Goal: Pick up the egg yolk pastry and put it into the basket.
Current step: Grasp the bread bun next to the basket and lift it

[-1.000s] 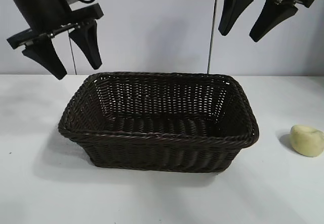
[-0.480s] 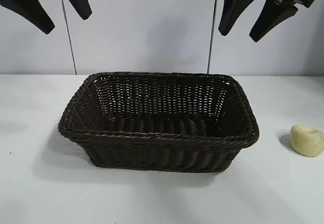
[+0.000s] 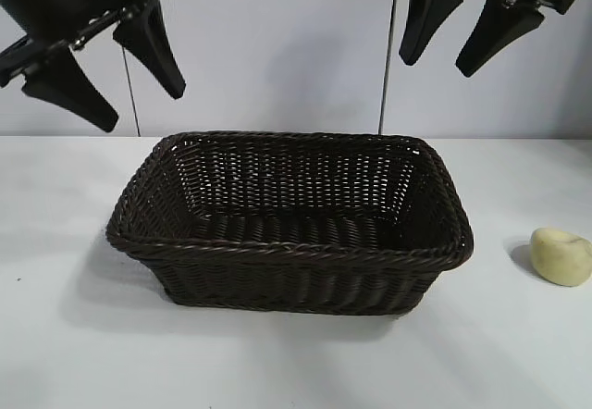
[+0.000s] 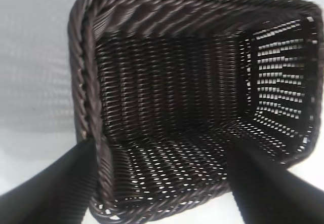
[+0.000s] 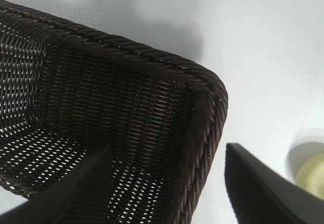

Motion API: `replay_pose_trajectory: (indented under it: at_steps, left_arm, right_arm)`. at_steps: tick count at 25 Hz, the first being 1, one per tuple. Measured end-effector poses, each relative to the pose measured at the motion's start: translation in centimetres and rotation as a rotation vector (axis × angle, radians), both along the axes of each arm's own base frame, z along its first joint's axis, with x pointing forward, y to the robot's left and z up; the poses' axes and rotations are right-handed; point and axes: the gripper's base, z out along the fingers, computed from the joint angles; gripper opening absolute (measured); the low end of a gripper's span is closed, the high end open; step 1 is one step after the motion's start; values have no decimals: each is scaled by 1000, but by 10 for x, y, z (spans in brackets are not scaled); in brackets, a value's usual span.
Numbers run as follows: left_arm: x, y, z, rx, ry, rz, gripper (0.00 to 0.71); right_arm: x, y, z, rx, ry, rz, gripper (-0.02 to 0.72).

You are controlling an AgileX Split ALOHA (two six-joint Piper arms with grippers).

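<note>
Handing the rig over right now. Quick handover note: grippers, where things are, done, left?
Left gripper: open, empty, hanging high above the basket's left end.
Right gripper: open, empty, high above the basket's right end.
Basket: mid-table, nothing inside it.
Egg yolk pastry: on the table, to the right of the basket, apart from it, untouched.
Done: nothing yet.
Left: pick up the pastry, probably with the right gripper since it hangs nearer, carry it over the rim, release it in the basket.
</note>
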Motion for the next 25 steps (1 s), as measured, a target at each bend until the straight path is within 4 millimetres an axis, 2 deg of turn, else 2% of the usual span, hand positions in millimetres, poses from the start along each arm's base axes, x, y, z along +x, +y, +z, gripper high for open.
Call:
replay_pose_trajectory:
  at_steps: [18, 25]
  left_arm:
    - [1, -4, 1, -62, 1, 35, 526]
    - [1, -4, 1, -64, 0, 36, 526]
  right_arm:
    - [0, 0, 0, -5, 4, 1, 466]
    - [-1, -19, -4, -174, 24, 4, 466]
